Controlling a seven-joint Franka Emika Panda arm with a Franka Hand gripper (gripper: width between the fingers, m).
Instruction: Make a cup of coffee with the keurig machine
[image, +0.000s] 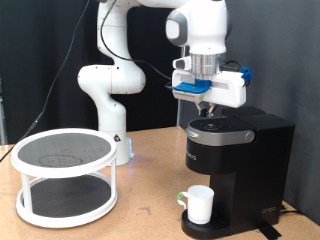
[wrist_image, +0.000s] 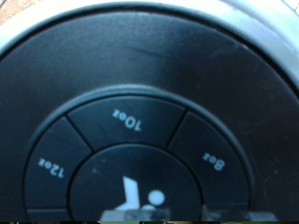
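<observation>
Black keurig machine (image: 236, 150) sits directly beneath the tool (image: 205, 104), whose finger state I cannot tell.

The white robot arm (image: 120, 75) is reaching over the keurig machine (image: 237, 170), with its claw (image: 207, 108) pointing straight down and hanging just above the machine's closed lid. The cup (image: 198, 204) is standing upright on the drip tray at the machine's base. A two-tier round white rack (image: 65, 175) is sitting on the worktop (image: 150, 215) at the exterior view's left.
</observation>
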